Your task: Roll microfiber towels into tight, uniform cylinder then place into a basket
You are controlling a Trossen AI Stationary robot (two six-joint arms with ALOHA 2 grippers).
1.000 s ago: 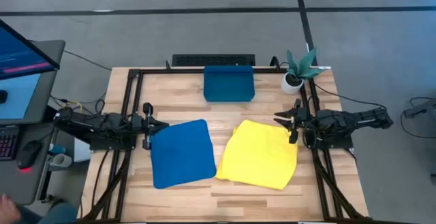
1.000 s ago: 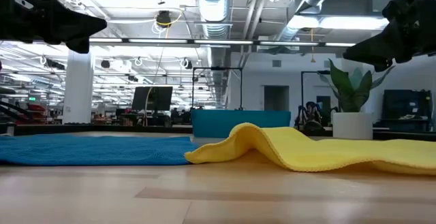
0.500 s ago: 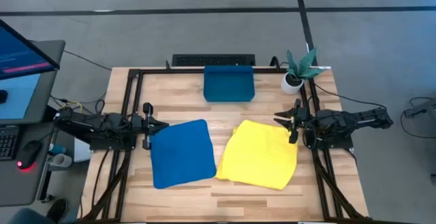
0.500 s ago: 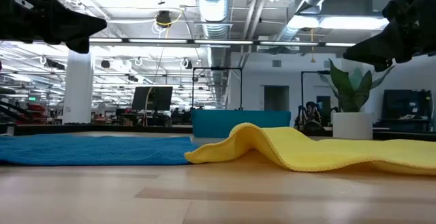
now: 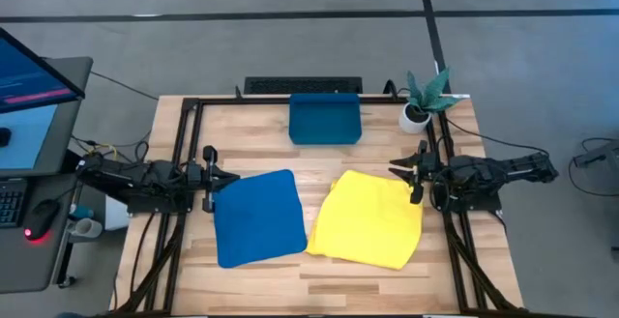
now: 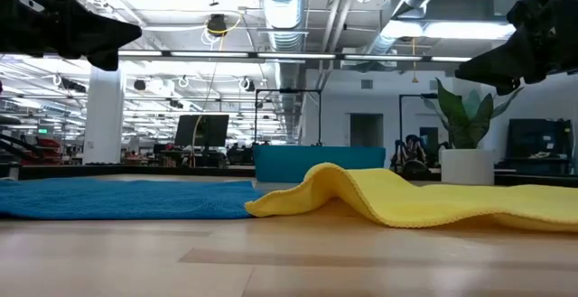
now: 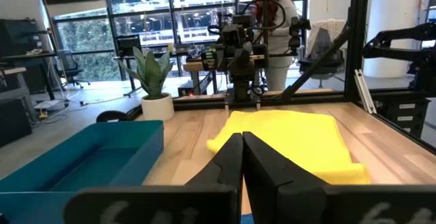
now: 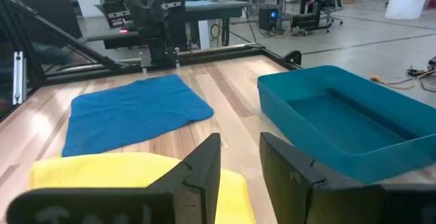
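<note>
The table (image 5: 319,270) is pale wood planks with visible grain and a slight sheen. On it, the blue towel (image 5: 257,217) and the yellow towel (image 5: 369,218) are soft matt cloth with a fine nubby pile; the yellow one lies rumpled. Beyond the towels, the basket (image 5: 325,120) looks like smooth teal plastic, faintly glossy. Beside the basket, the white pot (image 5: 414,119) is smooth.

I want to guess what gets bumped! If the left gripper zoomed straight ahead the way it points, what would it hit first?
Probably the right gripper facing it across the table. The left gripper, fingers shut, hovers above the edge of the blue towel, with the yellow towel further ahead, so it likely passes over both, though its height is hard to judge.
</note>
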